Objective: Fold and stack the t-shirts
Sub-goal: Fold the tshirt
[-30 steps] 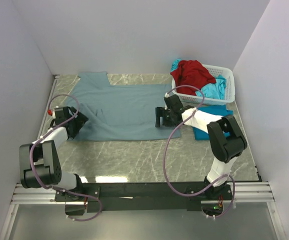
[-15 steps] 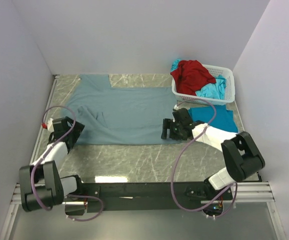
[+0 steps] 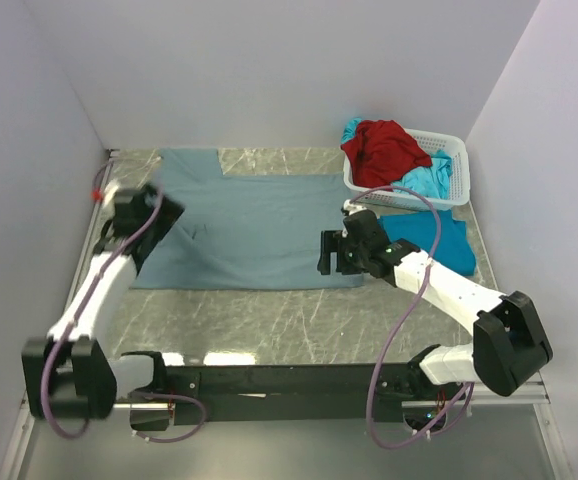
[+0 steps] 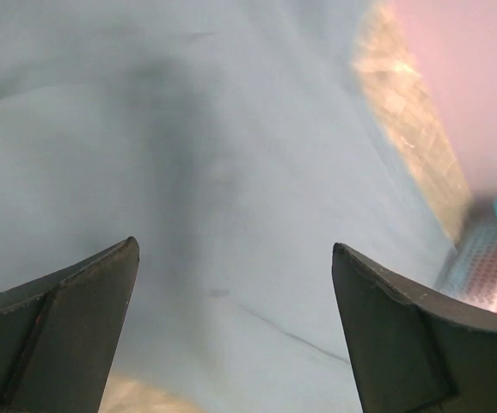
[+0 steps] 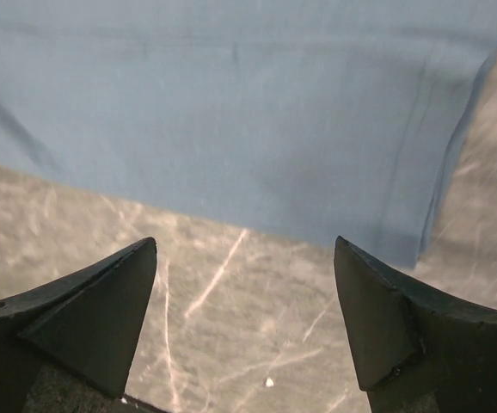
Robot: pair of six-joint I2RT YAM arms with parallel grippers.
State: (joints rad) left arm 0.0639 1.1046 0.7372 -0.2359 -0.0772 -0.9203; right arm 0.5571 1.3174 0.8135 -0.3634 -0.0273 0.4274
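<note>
A large grey-blue t-shirt (image 3: 244, 228) lies spread flat on the marble table (image 3: 269, 320). My left gripper (image 3: 154, 225) hovers over the shirt's left part. In the left wrist view it (image 4: 234, 246) is open, with mostly grey-blue cloth (image 4: 231, 129) below. My right gripper (image 3: 327, 253) is at the shirt's near right corner. In the right wrist view it (image 5: 245, 242) is open over bare marble, just short of the hem (image 5: 231, 112). A turquoise t-shirt (image 3: 439, 238) lies flat on the table under the right arm. A red t-shirt (image 3: 384, 145) and more turquoise cloth (image 3: 429, 180) are heaped in the basket.
The white lattice basket (image 3: 456, 150) stands at the back right, and its corner (image 4: 481, 267) shows in the left wrist view. Walls close in the table on the left, back and right. Cables loop from both arms.
The left arm has swung away from the near left edge and risen over the shirt's left part. The right gripper has drawn slightly nearer, and the shirt now lies flatter.
</note>
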